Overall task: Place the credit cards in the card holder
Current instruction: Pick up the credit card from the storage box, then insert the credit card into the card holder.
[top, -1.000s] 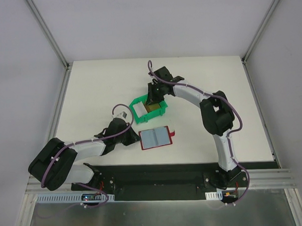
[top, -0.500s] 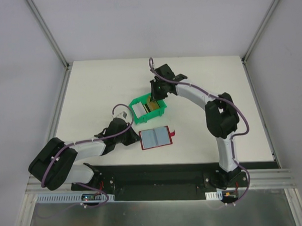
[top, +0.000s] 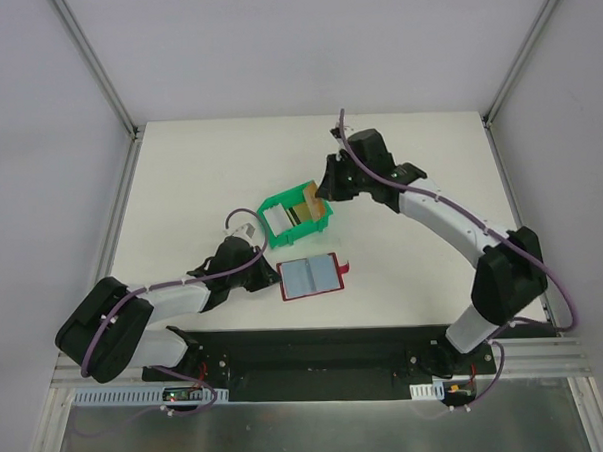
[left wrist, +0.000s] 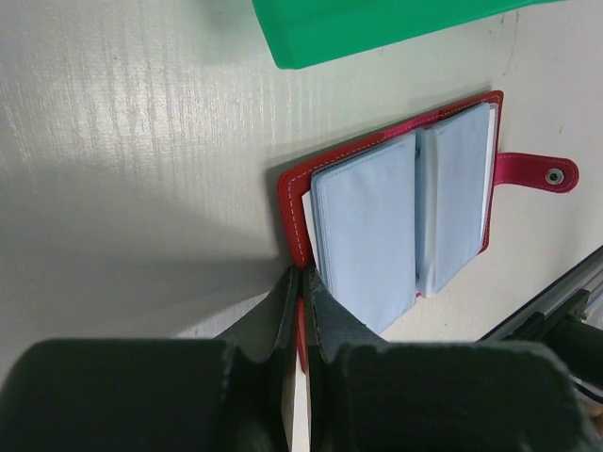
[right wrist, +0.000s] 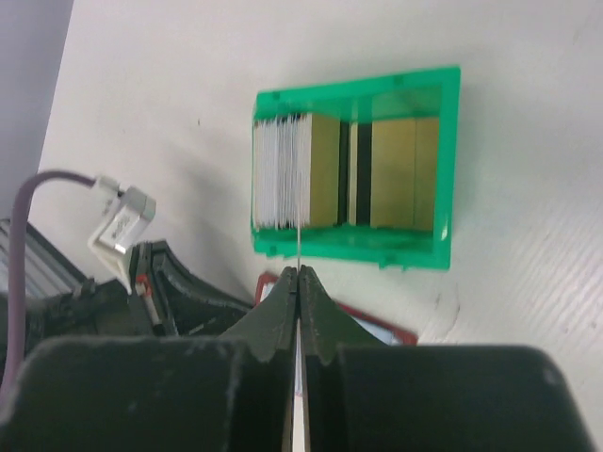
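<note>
Beyond the right pincer (right wrist: 298, 271), a green bin (right wrist: 450, 160) holds cards (right wrist: 281, 171). This pincer pinches one card (top: 308, 196) edge-on. The left pincer (left wrist: 301, 278) clamps the holder (left wrist: 363, 217) by its edge.

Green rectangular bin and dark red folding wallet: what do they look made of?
Green rectangular bin: likely moulded plastic; glossy, slightly translucent walls. Dark red folding wallet: probably leather or imitation; pale stitching along its edge. Its blue-grey inner pockets look like soft matte plastic.
</note>
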You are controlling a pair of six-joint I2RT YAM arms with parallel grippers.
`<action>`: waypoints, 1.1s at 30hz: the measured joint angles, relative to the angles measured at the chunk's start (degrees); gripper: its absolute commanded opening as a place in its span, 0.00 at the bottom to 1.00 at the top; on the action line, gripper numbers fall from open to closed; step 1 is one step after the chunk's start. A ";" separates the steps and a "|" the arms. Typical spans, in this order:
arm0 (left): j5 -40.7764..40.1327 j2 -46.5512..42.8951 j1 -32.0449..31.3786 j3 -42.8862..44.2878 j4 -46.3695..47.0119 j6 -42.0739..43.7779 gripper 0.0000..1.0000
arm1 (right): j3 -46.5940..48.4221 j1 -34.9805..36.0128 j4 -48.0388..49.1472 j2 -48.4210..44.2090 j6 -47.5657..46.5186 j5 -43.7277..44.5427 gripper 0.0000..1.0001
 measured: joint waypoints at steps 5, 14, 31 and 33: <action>0.68 -0.48 0.35 -0.55 0.20 0.20 0.00 | -13.20 -0.07 4.50 -9.35 4.09 -2.01 0.00; 2.38 -0.87 0.35 -1.42 1.20 0.83 0.00 | -28.26 -0.04 10.73 -17.09 10.21 -4.17 0.00; 4.20 -0.68 0.35 -2.36 2.75 0.48 0.00 | -47.01 6.56 28.09 -17.59 22.73 -5.60 0.00; 4.22 -0.66 0.35 -2.47 2.95 0.22 0.00 | -47.52 7.30 31.21 -14.95 24.02 -5.51 0.00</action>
